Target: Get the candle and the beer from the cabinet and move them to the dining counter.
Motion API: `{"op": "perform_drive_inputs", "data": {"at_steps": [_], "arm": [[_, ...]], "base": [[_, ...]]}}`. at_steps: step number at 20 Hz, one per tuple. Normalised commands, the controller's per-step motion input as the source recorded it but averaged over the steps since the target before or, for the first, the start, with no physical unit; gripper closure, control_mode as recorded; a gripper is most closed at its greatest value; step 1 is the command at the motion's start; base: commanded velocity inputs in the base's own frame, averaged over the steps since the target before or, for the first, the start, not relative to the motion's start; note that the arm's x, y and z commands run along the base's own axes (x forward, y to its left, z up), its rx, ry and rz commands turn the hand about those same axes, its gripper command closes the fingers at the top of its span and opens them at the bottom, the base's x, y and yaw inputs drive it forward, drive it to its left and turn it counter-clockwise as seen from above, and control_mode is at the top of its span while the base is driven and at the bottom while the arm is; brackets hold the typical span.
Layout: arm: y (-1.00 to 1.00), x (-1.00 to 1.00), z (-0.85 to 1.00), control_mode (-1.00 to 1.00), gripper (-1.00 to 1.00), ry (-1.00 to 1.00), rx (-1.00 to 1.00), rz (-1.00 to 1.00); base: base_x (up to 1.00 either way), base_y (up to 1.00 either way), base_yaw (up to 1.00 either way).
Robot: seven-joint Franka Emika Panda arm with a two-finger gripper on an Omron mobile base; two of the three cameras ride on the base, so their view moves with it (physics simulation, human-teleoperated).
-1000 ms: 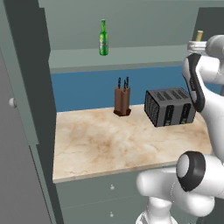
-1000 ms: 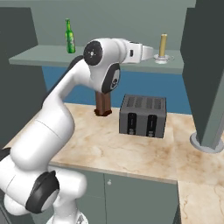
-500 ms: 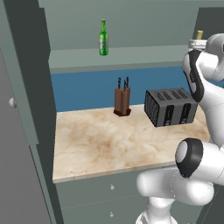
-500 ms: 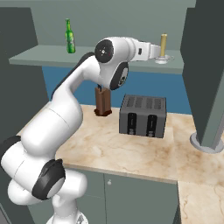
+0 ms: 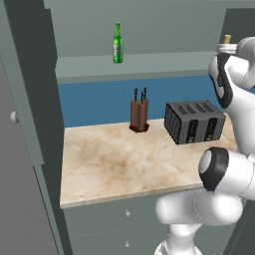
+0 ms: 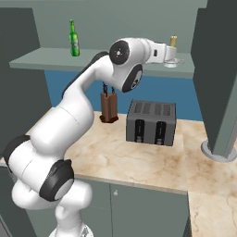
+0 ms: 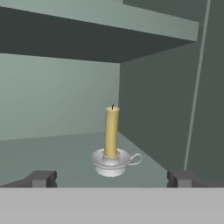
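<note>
fingers (image 7: 43,178) spread wide, nothing between them, lined up on the candle (image 7: 111,132). it stands upright in its small dish at the right end of the cabinet (image 7: 157,109) shelf, near the side wall. suggest: drive straight in, level, close on the wax stick just above the dish, mind the loop handle and wall. beer (image 5: 117,43) stands far left on the same shelf, next up.

No text can be read; the beer (image 5: 117,43) bottle's label is too small to make out.
</note>
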Motion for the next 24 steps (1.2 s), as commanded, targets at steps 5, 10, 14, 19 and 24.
{"op": "perform_drive_inputs", "data": {"at_steps": [5,10,14,19,24], "arm": [[-0.04,0.12,0.00,-1.00,-1.00,0.00,0.00,0.00],[0.00,0.11,0.00,-1.00,-1.00,0.00,0.00,0.00],[0.00,0.13,0.00,-1.00,-1.00,0.00,0.00,0.00],[0.00,0.16,0.00,-1.00,-1.00,0.00,0.00,0.00],[0.00,0.19,0.00,-1.00,-1.00,0.00,0.00,0.00]], "base": [[0.00,0.00,0.00],[0.00,0.00,0.00],[0.00,0.00,0.00],[0.00,0.00,0.00],[0.00,0.00,0.00]]}}
